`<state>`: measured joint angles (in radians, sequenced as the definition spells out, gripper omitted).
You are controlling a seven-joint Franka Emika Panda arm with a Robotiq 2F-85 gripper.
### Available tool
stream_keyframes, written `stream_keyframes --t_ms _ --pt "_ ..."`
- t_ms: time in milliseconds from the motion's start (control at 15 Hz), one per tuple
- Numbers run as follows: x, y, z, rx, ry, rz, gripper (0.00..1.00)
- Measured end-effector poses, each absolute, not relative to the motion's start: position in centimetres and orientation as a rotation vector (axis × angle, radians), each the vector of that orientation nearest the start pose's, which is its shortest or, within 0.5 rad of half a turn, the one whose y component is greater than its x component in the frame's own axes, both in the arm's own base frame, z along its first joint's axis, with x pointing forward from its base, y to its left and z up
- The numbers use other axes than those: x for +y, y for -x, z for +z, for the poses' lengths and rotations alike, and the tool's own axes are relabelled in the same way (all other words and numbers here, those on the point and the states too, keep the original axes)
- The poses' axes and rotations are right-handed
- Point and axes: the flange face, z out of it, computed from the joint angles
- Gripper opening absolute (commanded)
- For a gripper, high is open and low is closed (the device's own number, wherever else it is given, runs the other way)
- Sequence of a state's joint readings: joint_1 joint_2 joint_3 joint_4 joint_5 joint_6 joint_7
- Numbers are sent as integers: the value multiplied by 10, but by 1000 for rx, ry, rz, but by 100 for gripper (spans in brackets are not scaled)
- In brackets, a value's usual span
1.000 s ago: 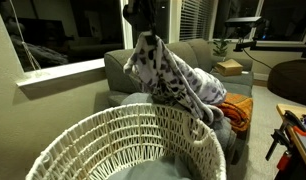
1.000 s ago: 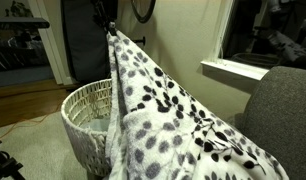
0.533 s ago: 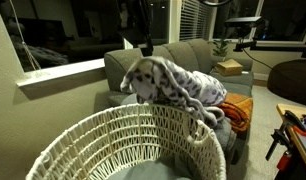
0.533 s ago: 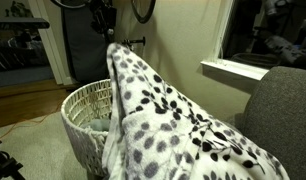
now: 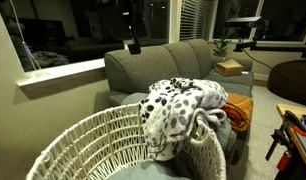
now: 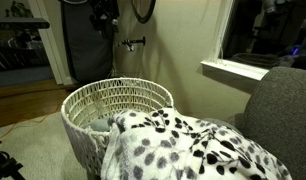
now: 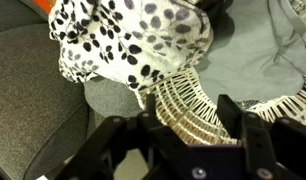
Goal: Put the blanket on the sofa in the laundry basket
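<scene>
Blanket (image 5: 183,110) only partway home here: in both exterior views it lies heaped on the sofa (image 5: 163,62) seat, with one edge draped over the sofa-side rim of the basket (image 5: 93,145). Most of the cloth sits outside the basket, so I'd call the job far from finished. The bulk needs gathering up and dropping in. The gripper (image 7: 183,150) hangs high above, well apart from the cloth, its fingers spread wide with nothing between them, as the wrist view shows. In that view the basket rim lies right below the fingers and the blanket lies beyond the rim, toward the sofa. A fresh grab on the heap looks like what's called for.
</scene>
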<state>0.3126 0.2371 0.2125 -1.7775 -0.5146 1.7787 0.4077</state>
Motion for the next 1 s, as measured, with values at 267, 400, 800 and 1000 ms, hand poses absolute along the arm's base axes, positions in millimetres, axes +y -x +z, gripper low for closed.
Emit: stream_keyframes --t_ms 267,400,800,1000 --pt "236 -556 414 -429 3616 22 100" --pt "221 -562 409 -370 3629 46 100" --pt "174 -579 379 -116 3670 139 100" --pt "153 -584 363 5 3683 186 100"
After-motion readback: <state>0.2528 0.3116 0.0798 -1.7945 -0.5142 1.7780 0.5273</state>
